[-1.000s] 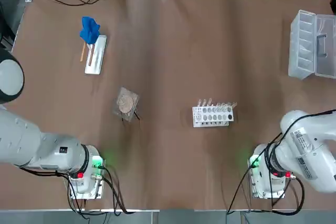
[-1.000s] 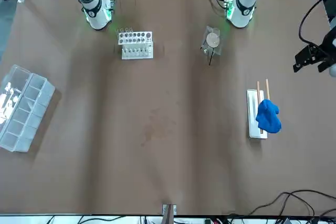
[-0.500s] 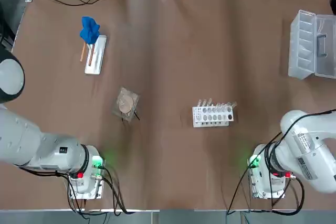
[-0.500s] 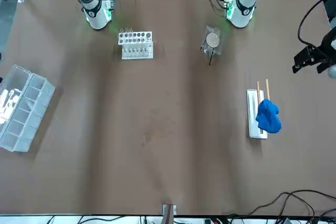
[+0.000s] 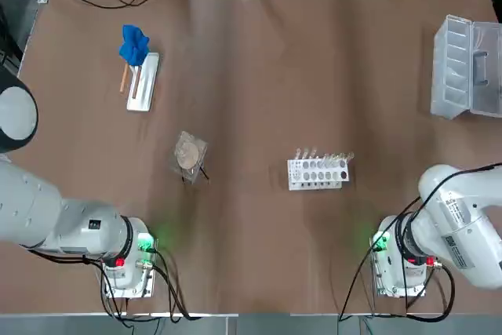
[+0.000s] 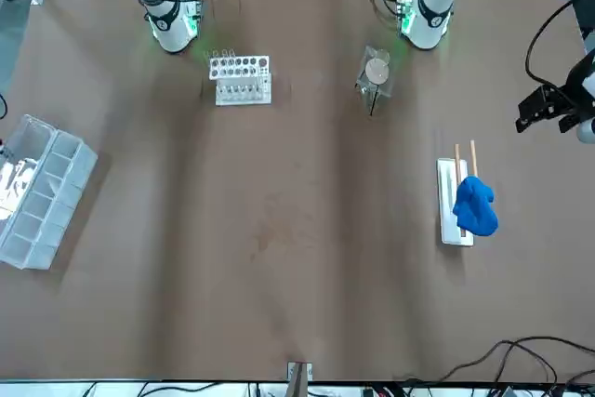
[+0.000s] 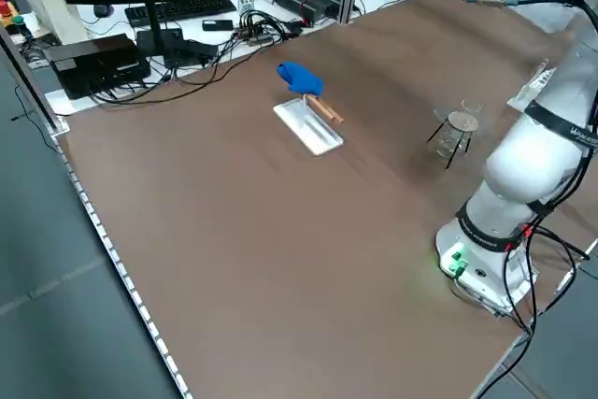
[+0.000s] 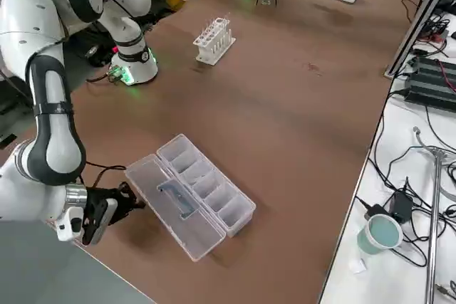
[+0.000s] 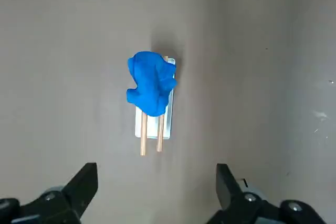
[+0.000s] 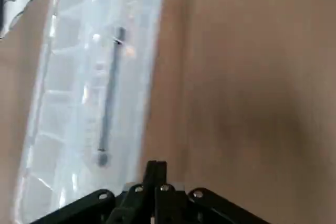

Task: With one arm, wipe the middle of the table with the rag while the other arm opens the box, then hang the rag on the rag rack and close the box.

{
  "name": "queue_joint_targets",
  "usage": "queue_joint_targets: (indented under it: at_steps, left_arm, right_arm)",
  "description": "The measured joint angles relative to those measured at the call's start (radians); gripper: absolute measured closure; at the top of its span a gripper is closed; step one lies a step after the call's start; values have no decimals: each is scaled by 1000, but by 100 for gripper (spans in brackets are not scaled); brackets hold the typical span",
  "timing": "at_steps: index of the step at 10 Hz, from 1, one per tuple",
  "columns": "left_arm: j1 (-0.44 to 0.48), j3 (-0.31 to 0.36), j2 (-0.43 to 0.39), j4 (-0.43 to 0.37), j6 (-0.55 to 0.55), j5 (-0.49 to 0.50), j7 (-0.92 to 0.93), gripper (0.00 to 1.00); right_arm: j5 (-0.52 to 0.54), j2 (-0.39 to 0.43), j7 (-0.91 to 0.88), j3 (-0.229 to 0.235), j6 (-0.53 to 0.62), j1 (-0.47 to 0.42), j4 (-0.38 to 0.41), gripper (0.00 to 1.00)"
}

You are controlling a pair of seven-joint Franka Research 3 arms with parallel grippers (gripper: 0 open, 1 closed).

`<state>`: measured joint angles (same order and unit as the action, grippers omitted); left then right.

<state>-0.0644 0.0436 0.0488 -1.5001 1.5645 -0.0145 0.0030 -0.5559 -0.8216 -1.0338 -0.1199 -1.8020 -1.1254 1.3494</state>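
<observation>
Currently open and holding nothing at left jaws (image 9: 156,195), with blue rag (image 9: 152,83) hung on rag rack (image 9: 139,124) ahead of them. Shut and ungripping at right jaws (image 10: 156,187), just beside opened clear box (image 10: 58,103).

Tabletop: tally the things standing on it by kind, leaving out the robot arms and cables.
Rag on its rag rack: 1 rag, 1 rag rack
Open box: 1
Test-tube rack: 1
Small round-topped stand: 1
Total: 5

Test-tube rack (image 5: 318,174): well left of the right hand (image 10: 156,163)
Round-topped stand (image 5: 188,154): right of the left hand (image 9: 157,167)
Cup (image 8: 381,233): beyond the right hand
</observation>
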Motion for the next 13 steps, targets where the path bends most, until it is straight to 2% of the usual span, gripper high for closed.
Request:
queue_joint_targets:
  at_steps: [3, 4, 7, 9, 13]
  left_arm:
    - [0, 0, 0, 0, 1, 0, 0, 1]
    - [0, 0, 0, 0, 1, 0, 0, 1]
    - [0, 0, 0, 0, 1, 0, 0, 1]
    - [0, 0, 0, 0, 2, 0, 0, 1]
    - [0, 0, 1, 0, 2, 0, 0, 1]
  right_arm:
    - [1, 8, 70, -19, 127, 31, -101, 96]
    - [0, 10, 83, -29, 146, 64, -109, 96]
    - [1, 21, 103, -35, 148, 186, -112, 95]
    - [1, 26, 104, -34, 147, 237, -111, 95]
    - [24, 8, 103, -29, 42, 263, -95, 93]
